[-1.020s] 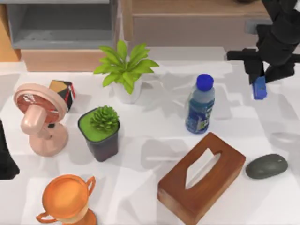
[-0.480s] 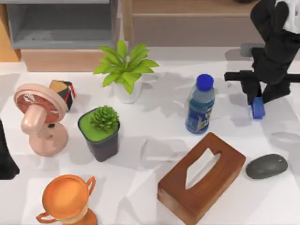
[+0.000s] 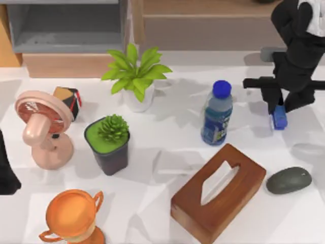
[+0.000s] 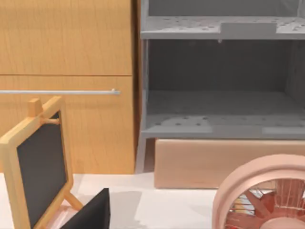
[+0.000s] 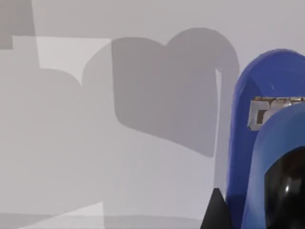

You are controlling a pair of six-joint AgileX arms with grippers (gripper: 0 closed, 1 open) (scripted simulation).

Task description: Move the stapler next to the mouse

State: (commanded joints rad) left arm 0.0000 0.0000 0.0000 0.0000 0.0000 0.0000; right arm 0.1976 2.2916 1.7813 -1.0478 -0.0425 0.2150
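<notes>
The small blue stapler (image 3: pixel 278 120) hangs at the back right of the table, and my right gripper (image 3: pixel 280 109) is shut on it from above. In the right wrist view the stapler (image 5: pixel 252 143) looms large and close over bare white tabletop. The dark grey-green mouse (image 3: pixel 288 180) lies on the table nearer the front right, well apart from the stapler. My left arm (image 3: pixel 6 175) stays parked at the table's left edge.
A blue-capped bottle (image 3: pixel 217 113) stands left of the stapler. A wooden tissue box (image 3: pixel 218 193) lies just left of the mouse. Further left are two potted plants (image 3: pixel 136 76) (image 3: pixel 108 143), a pink fan (image 3: pixel 43 127) and an orange trophy (image 3: pixel 72 217).
My right gripper carried the stapler down and toward the front, a little leftward, closer to the table. In the last half second it barely moved.
</notes>
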